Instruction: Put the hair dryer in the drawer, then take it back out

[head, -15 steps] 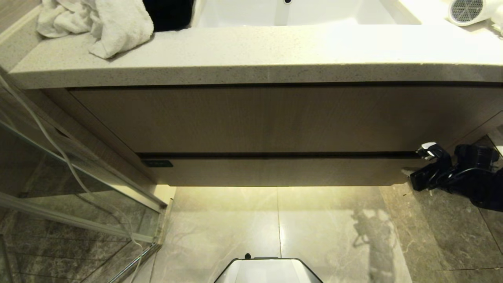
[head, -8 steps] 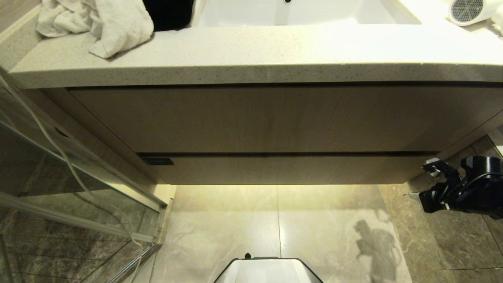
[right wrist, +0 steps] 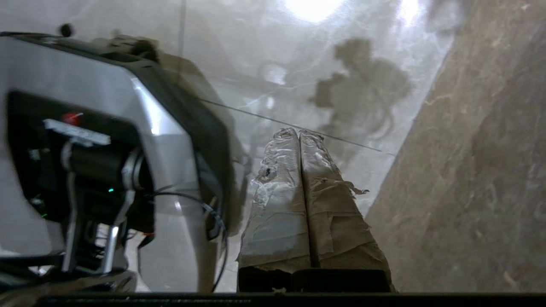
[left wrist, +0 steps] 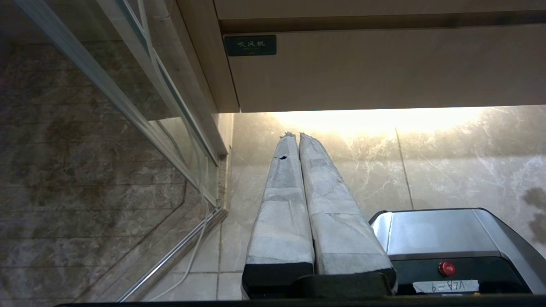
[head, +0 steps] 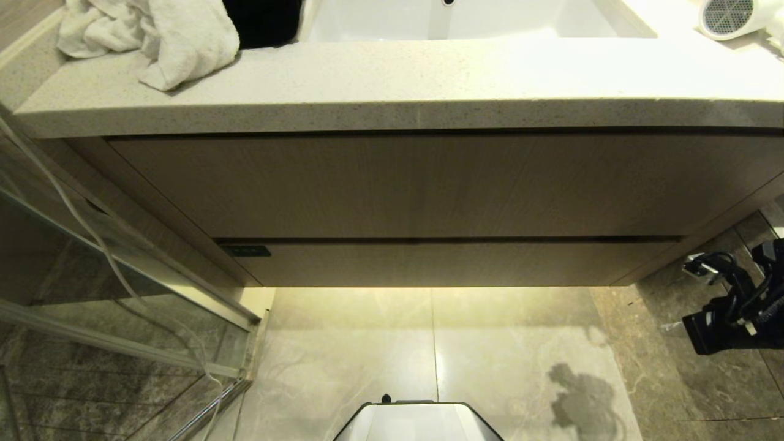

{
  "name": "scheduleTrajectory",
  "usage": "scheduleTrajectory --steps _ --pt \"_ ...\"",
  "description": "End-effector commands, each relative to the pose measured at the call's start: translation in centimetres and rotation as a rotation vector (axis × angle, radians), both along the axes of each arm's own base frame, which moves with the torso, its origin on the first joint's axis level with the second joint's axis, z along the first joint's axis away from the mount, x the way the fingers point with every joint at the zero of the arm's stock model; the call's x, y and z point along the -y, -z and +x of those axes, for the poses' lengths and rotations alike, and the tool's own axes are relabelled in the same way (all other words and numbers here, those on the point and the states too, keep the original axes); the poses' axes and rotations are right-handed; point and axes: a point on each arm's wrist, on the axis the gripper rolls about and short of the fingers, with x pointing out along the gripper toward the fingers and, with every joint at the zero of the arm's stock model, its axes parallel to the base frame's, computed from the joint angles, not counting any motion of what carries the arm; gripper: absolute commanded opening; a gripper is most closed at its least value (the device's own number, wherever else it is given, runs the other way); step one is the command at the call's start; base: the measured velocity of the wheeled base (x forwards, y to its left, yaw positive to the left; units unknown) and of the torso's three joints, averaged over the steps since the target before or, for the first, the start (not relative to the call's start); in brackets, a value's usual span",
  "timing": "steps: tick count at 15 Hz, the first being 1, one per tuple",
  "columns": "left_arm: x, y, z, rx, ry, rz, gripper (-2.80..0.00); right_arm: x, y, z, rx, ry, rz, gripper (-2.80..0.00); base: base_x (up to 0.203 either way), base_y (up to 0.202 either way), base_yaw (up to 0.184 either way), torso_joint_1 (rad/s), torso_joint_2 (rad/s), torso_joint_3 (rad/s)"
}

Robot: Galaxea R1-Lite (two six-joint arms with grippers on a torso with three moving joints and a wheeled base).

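The white hair dryer (head: 729,17) lies on the countertop (head: 392,79) at the far right, its grey grille facing me. The drawer (head: 453,264) is shut, its plain front flush under the taller panel; its black label (left wrist: 250,45) sits at the left end. My right gripper (head: 698,334) hangs low over the dark floor tiles, to the right of the drawer's end and apart from it. In the right wrist view its taped fingers (right wrist: 273,192) are shut on nothing. The left gripper (left wrist: 297,135) is parked, shut and empty, pointing at the floor below the drawer.
A white towel (head: 153,37) lies at the counter's left end beside the sink basin (head: 465,21). A glass shower door (head: 122,263) with a white cable stands on the left. My base (head: 416,422) is close to the vanity.
The drawer front has slid in the last bit and now sits flush. My right gripper has drawn away from the drawer's right end, moving right and up over the floor, and its wrist has turned.
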Motion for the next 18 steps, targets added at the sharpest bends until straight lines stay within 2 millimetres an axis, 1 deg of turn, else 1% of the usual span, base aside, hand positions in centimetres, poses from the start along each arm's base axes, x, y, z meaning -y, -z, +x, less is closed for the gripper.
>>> scheduleTrajectory --steps 1,3,4,6,7,9,10,12,13,15,16,18 --pt "0.0 0.0 0.0 0.002 0.000 0.000 -2.80 -1.9 -3.7 -4.5 0.121 -0.017 -0.031 -2.80 0.000 0.000 0.000 0.000 0.00 0.000" --pt "0.0 0.0 0.0 0.002 0.000 0.000 -2.80 -4.4 -5.2 -9.7 0.210 -0.026 -0.025 -2.80 0.000 0.000 0.000 0.000 0.00 0.000" --pt "0.0 0.0 0.0 0.000 -0.002 0.000 -2.80 -5.8 -5.4 -12.1 0.255 -0.032 -0.008 -2.80 0.000 0.000 0.000 0.000 0.00 0.000" --pt "0.0 0.0 0.0 0.002 0.000 0.000 -2.80 -8.5 -4.9 -16.7 0.349 -0.058 0.048 -2.80 0.000 0.000 0.000 0.000 0.00 0.000" --pt "0.0 0.0 0.0 0.000 -0.001 0.000 -2.80 -9.5 -4.2 -18.9 0.400 -0.078 0.072 -2.80 0.000 0.000 0.000 0.000 0.00 0.000" --pt "0.0 0.0 0.0 0.000 -0.001 0.000 -2.80 -10.4 -2.7 -22.7 0.509 -0.087 0.105 -2.80 0.000 0.000 0.000 0.000 0.00 0.000" --pt "0.0 0.0 0.0 0.002 0.000 0.000 -2.80 -10.6 -2.0 -23.9 0.545 -0.084 0.123 -2.80 0.000 0.000 0.000 0.000 0.00 0.000" --pt "0.0 0.0 0.0 0.002 0.000 0.000 -2.80 -10.5 -0.7 -25.7 0.589 -0.086 0.151 -2.80 0.000 0.000 0.000 0.000 0.00 0.000" --pt "0.0 0.0 0.0 0.000 0.000 0.000 -2.80 -10.4 -0.3 -26.2 0.602 -0.059 0.150 -2.80 0.000 0.000 0.000 0.000 0.00 0.000" --pt "0.0 0.0 0.0 0.002 0.000 0.000 -2.80 -10.1 0.3 -26.2 0.617 0.033 0.103 -2.80 0.000 0.000 0.000 0.000 0.00 0.000" --pt "0.0 0.0 0.0 0.002 0.000 0.000 -2.80 -10.0 0.3 -26.1 0.654 0.094 0.071 -2.80 0.000 0.000 0.000 0.000 0.00 0.000" --pt "0.0 0.0 0.0 0.002 -0.001 0.000 -2.80 -10.0 -0.1 -25.6 0.648 0.125 0.051 -2.80 0.000 0.000 0.000 0.000 0.00 0.000"
